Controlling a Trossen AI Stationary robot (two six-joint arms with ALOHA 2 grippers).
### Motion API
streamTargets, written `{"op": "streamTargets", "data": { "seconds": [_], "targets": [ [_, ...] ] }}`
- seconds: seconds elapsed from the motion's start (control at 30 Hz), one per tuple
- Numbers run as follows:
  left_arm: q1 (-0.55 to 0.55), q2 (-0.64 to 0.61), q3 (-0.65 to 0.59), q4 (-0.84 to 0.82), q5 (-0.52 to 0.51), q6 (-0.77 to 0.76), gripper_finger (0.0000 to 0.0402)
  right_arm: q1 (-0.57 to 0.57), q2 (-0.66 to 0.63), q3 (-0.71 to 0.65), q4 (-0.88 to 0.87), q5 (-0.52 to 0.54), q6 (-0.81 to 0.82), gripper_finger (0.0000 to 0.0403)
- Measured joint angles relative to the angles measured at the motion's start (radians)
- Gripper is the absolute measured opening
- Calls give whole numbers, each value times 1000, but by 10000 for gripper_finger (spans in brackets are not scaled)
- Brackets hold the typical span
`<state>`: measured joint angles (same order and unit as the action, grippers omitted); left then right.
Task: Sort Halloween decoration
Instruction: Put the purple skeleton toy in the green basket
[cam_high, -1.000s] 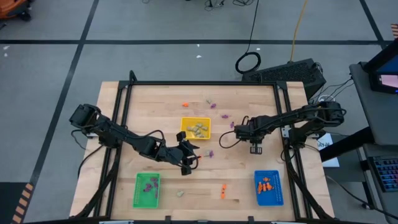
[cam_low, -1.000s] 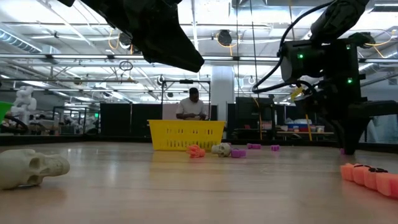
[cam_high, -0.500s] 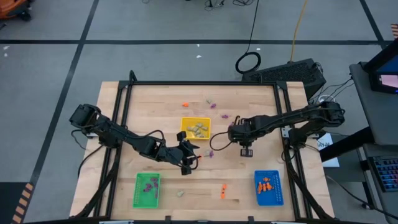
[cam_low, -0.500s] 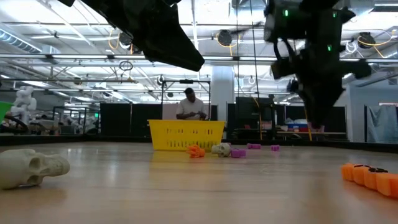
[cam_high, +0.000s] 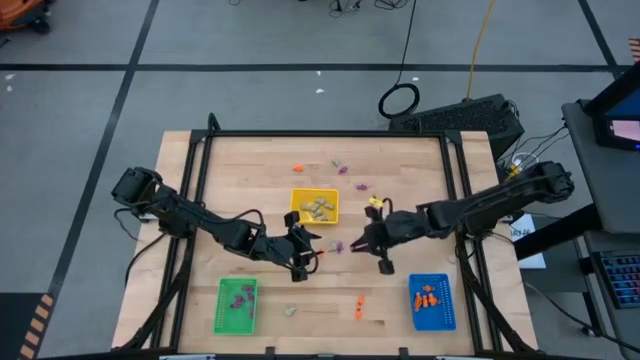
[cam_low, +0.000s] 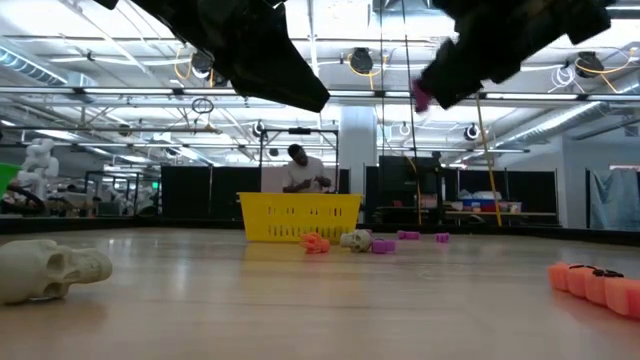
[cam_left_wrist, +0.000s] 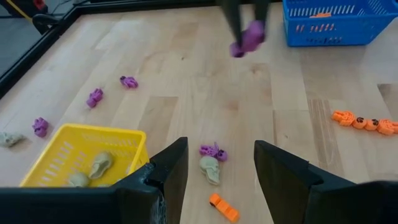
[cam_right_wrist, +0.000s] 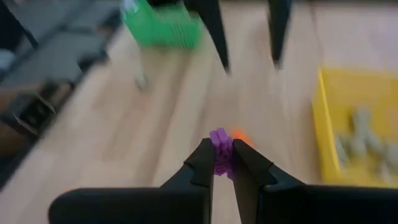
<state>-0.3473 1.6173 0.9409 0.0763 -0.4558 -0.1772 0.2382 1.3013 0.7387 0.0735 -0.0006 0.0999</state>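
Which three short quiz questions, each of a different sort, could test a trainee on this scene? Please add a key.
1. True or false: the right gripper is shut on a purple trinket.
2. Multiple choice: which tray holds the pale skull trinkets? A) green tray B) yellow tray C) blue tray
3. Fill in: the left gripper hangs above the table with its fingers ____.

Key: 1 true; 2 B; 3 open. The held trinket also shows in the left wrist view, lifted clear of the wood, and the blue tray holds orange pieces.
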Motion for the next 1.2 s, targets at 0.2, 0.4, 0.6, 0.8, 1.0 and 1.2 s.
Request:
{"op": "streamTargets", "data": {
  "seconds": [0.2, 0.4, 0.6, 0.8, 1.0, 1.2],
  "targets": [
    [0, 0, 0, -12, -29, 9, 182, 24, 10, -118, 406, 2, -41, 20],
    [0, 0, 0, -8, -75, 81, 182, 26, 10, -198, 731, 3, -63, 20],
    [0, 0, 0, 17, -85, 141, 182, 26, 10, -207, 866, 3, -97, 20],
    [0, 0, 0, 108, -83, 167, 182, 26, 10, -207, 900, 3, -115, 20],
    [0, 0, 0, 235, -57, 236, 182, 26, 10, -207, 903, 3, -129, 20],
    [0, 0, 0, 400, 5, 325, 182, 26, 10, -207, 906, 3, -150, 20]
  ]
}}
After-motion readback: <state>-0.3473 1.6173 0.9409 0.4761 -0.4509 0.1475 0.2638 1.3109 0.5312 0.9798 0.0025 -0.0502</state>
